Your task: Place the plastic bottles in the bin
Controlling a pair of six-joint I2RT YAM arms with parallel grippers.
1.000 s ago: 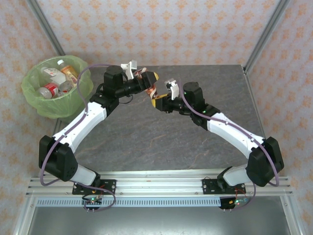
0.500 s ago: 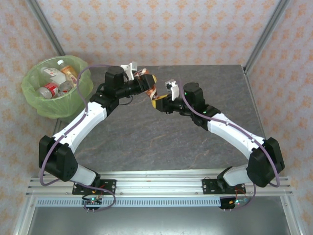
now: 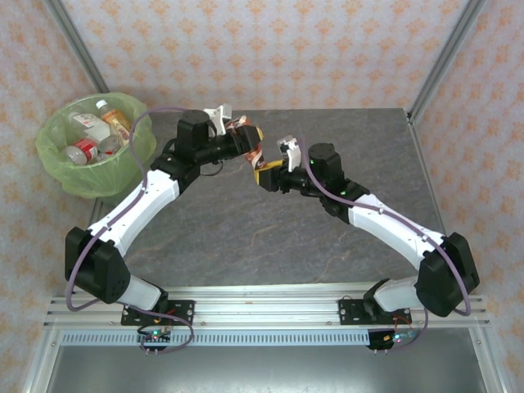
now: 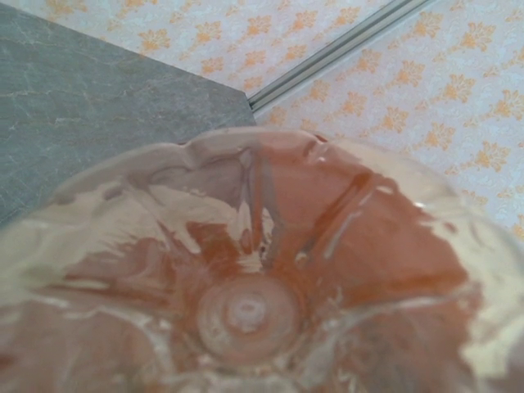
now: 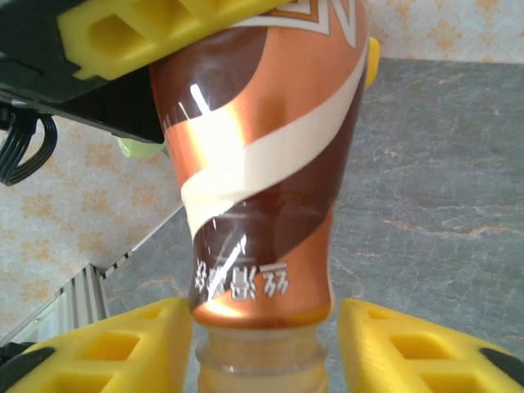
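At the far left, the round bin (image 3: 61,176) lined with a translucent light-green plastic bag is standing just off the table's corner, and several clear, white-capped plastic bottles (image 3: 90,135) are already lying inside it. That position probably explains the meeting of the arms at mid-table: the bin is sitting on the left arm's side, so a bottle from the right half seemingly has to pass across.

The left gripper (image 3: 248,137) is reaching toward the centre of the grey stone-look tabletop (image 3: 246,237) and is clenching the brown-red plastic bottle (image 5: 262,164) with its copper and cream label. In the right wrist view one of its yellow fingers (image 5: 164,33) is lying across the bottle's body. In the left wrist view the ribbed base is sitting right up against the lens, so the bottle is lying deep in that grip. It is hanging in the air between the two arms, well apart from the bin.

The right gripper (image 5: 266,327) is facing it from the other side, its yellow fingers (image 5: 106,348) standing either side of the bottle's neck. They are only slightly wider apart than the neck, with a sliver of table showing on one side. They are opening and letting go of the neck.
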